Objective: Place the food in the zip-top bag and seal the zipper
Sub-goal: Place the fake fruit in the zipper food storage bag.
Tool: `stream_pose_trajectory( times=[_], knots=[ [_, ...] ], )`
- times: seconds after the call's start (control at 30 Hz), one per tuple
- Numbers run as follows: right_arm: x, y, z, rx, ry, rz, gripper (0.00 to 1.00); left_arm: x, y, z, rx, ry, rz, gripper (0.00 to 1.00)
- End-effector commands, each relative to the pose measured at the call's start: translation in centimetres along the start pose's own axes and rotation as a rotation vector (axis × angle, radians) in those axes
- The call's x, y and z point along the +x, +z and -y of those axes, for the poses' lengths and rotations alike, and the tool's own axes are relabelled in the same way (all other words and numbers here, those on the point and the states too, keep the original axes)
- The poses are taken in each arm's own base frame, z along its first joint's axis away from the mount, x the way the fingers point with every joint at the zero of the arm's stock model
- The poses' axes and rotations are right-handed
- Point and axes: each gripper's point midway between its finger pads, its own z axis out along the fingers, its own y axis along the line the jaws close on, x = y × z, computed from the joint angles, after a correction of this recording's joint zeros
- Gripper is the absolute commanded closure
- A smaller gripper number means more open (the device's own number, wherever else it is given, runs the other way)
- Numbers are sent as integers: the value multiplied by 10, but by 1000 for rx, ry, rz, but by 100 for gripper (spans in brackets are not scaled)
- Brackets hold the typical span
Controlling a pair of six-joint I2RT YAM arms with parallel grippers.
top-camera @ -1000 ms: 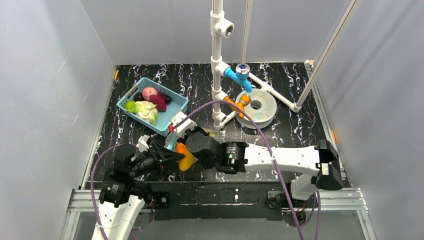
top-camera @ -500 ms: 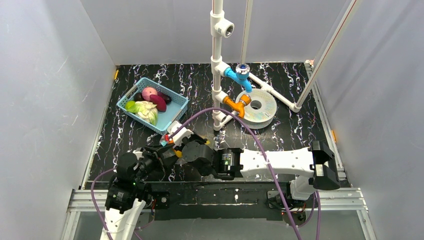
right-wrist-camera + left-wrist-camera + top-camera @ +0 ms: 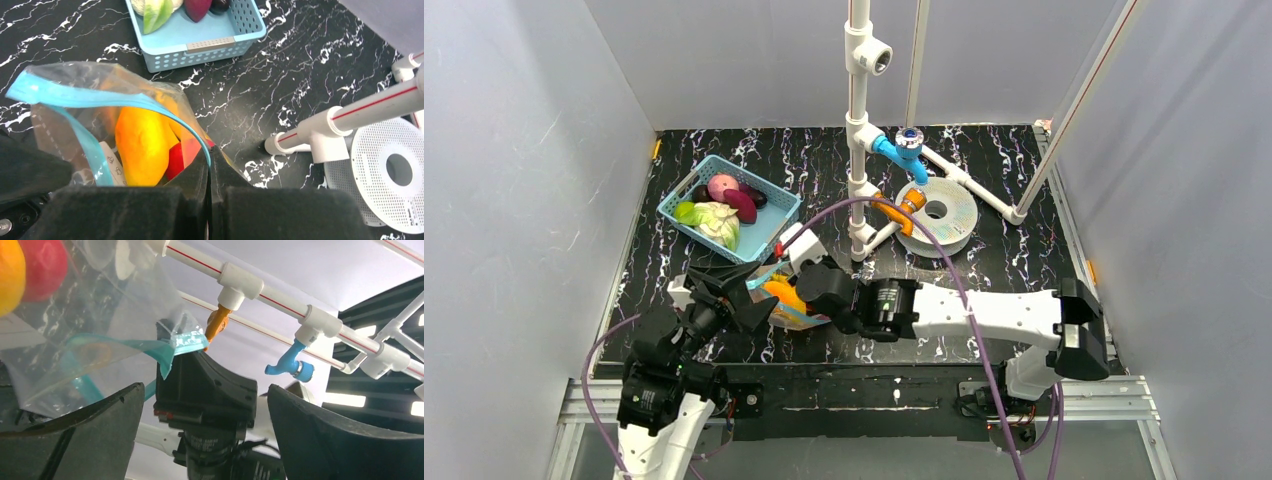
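Change since earlier frames: the left gripper (image 3: 729, 296) has been shifted toward the left; the right gripper (image 3: 210, 154) has been lowered slightly. The zip-top bag (image 3: 794, 310), largely hidden half a second ago, is now exposed in the top view.
Left arm pose: folded low at the near-left corner, fingers aimed at the bag.
Left claw: spread wide, nothing held.
Right arm pose: stretched leftward across the table (image 3: 1004, 200), wrist turned down over the bag.
Right claw: pinched closed on the zipper (image 3: 75, 92) at the bag's mouth edge.
Bag location: held above the table between the two grippers, just in front of the blue basket (image 3: 769, 225), mouth gaping.
Both wrist views: a yellow-orange fruit (image 3: 142, 145) and a red piece (image 3: 175, 161) are seen inside the bag.
Left wrist view only: the teal strip is seen draped over the right claw's fingers.
Basket contents: green, pink and dark red items.
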Motion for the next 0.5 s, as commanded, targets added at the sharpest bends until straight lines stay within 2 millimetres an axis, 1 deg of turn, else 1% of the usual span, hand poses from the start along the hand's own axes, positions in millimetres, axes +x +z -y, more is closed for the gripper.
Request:
stream_pose_trajectory(
  times=[0.0, 0.07, 0.17, 0.27, 0.33, 0.4, 0.47],
  knots=[
    [-25, -17, 26, -15, 159, 9, 99, 6, -15, 25, 81, 162, 47, 7],
    [-21, -19, 36, -11, 187, -16, 99, 8, -21, 34, 97, 257, 68, 7],
    [-14, -24, 50, -11, 245, -57, 99, 18, -30, 52, 102, 483, 84, 7],
    [-11, -31, 61, -20, 284, -74, 99, 21, -40, 70, 22, 754, 119, 7],
    [-10, -37, 65, -37, 318, -91, 99, 16, -46, 77, -96, 916, 145, 7],
    [-13, -46, 70, -61, 361, -119, 99, 4, -52, 82, -225, 1033, 181, 8],
    [-14, -55, 74, -64, 379, -143, 99, -8, -55, 88, -318, 1110, 216, 8]
  ],
)
